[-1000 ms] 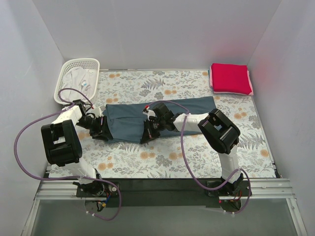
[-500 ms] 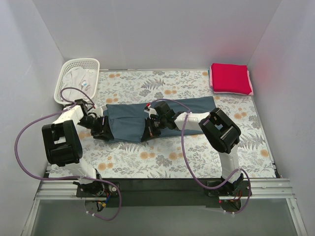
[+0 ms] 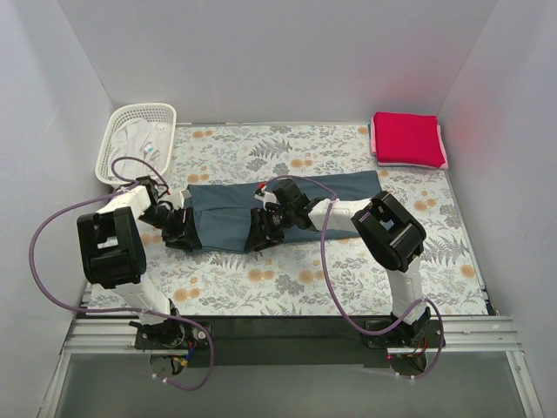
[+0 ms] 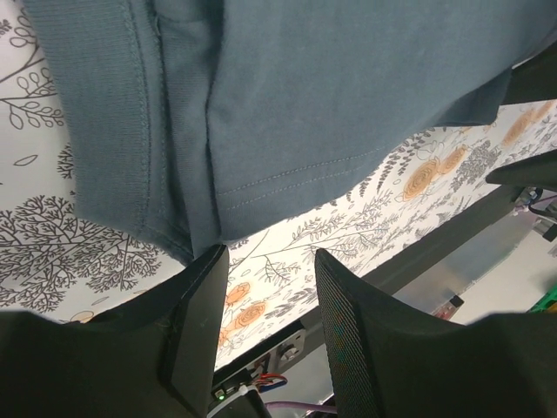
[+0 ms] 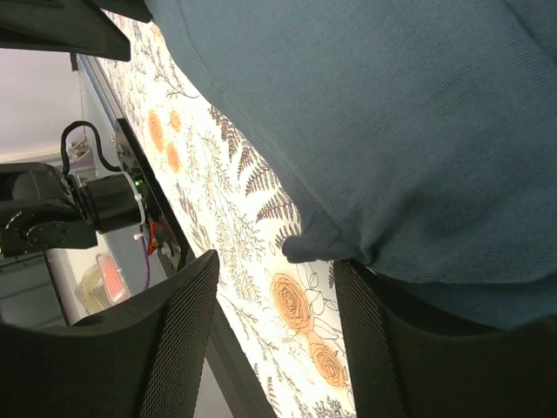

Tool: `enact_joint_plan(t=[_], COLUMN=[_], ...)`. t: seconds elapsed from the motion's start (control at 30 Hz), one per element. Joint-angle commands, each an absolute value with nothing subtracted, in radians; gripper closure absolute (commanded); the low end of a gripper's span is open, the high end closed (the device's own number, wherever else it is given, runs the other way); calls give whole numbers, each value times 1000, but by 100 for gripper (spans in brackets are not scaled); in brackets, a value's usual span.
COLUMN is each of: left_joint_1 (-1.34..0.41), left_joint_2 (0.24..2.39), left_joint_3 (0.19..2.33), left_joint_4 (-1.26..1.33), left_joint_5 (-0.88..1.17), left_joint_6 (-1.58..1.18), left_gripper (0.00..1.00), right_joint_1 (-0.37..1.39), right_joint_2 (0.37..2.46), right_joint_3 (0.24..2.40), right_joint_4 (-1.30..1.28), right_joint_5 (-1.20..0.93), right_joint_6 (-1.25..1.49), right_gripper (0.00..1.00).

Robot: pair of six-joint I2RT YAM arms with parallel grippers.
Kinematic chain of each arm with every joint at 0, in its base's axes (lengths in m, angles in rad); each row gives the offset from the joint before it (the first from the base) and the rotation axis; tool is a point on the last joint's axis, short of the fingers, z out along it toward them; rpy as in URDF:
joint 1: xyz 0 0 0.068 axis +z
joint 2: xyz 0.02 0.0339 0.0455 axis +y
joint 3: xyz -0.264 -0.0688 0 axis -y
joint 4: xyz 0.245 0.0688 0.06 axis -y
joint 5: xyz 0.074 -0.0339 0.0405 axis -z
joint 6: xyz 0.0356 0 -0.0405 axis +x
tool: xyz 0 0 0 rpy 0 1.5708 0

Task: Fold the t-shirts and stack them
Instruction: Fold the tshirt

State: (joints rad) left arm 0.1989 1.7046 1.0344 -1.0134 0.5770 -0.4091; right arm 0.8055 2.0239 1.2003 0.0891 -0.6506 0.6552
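The dark slate blue t-shirt (image 3: 226, 212) lies as a long flat strip across the middle of the floral cloth. My left gripper (image 3: 178, 230) stands open at the strip's left near corner. In the left wrist view its fingers (image 4: 200, 322) frame bare floral cloth, and the shirt's hem (image 4: 348, 87) lies just beyond the tips. My right gripper (image 3: 261, 232) is open at the strip's near edge. A folded corner of the shirt (image 5: 318, 246) sits at the mouth of its jaws, not pinched. The crimson t-shirt (image 3: 406, 137) lies folded on the pale pink one (image 3: 374, 144) at the back right.
A white lattice basket (image 3: 137, 139) with white cloth in it stands at the back left corner. The grey-and-orange floral cloth (image 3: 287, 279) covers the table. White walls close in the left, back and right. Purple cables loop from both arms.
My right gripper has opened and let go of the blue shirt's near edge. My left gripper has stayed at the shirt's left end, still open.
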Motion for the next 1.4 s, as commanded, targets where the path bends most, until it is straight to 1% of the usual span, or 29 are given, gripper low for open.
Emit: enact_joint_plan(t=[0.0,0.1,0.2,0.23,0.43,0.5,0.53,0.6,0.7,0.8,0.83,1.03,1.1,1.27,1.3,1.33,1.37], left_joint_1=[195,195,193,192,189,187,187,186,183,181,179,175,175,173,173,172,172], left_joint_2=[1706,1716,1726,1727,1740,1741,1743,1747,1753,1756,1756,1753,1750,1735,1733,1733,1735], left_joint_3=[1048,1058,1069,1072,1083,1083,1083,1081,1084,1092,1094,1115,1120,1140,1140,1141,1141], left_joint_4=[-988,-976,-974,-973,-969,-968,-968,-965,-963,-965,-966,-976,-979,-999,-999,-1000,-1003], left_joint_5=[548,557,558,557,558,551,548,537,529,532,532,540,541,543,543,543,543], left_joint_6=[-436,-449,-454,-454,-463,-468,-469,-476,-479,-482,-482,-483,-482,-477,-477,-477,-476], left_gripper=[57,59,60,61,70,71,71,71,69,72,74,91,100,100,100,100,100], right_joint_1=[805,804,804,805,804,804,804,804,802,802,802,802,801,799,799,798,798], right_joint_2=[2011,2029,2040,2039,2046,2048,2046,2046,2049,2052,2051,2034,2023,2000,2002,2000,1997], right_joint_3=[1203,1210,1212,1209,1213,1210,1204,1203,1198,1201,1201,1204,1201,1193,1195,1192,1189], right_joint_4=[126,127,126,127,126,126,124,124,123,124,123,124,126,124,124,124,123], right_joint_5=[-660,-666,-666,-664,-666,-664,-664,-661,-660,-661,-664,-670,-670,-676,-683,-680,-675], right_joint_6=[661,669,673,673,676,681,681,681,678,677,678,669,666,667,669,673,683], right_gripper=[38,43,51,55,69,71,76,79,85,94,99,99,99,99,91,59,49])
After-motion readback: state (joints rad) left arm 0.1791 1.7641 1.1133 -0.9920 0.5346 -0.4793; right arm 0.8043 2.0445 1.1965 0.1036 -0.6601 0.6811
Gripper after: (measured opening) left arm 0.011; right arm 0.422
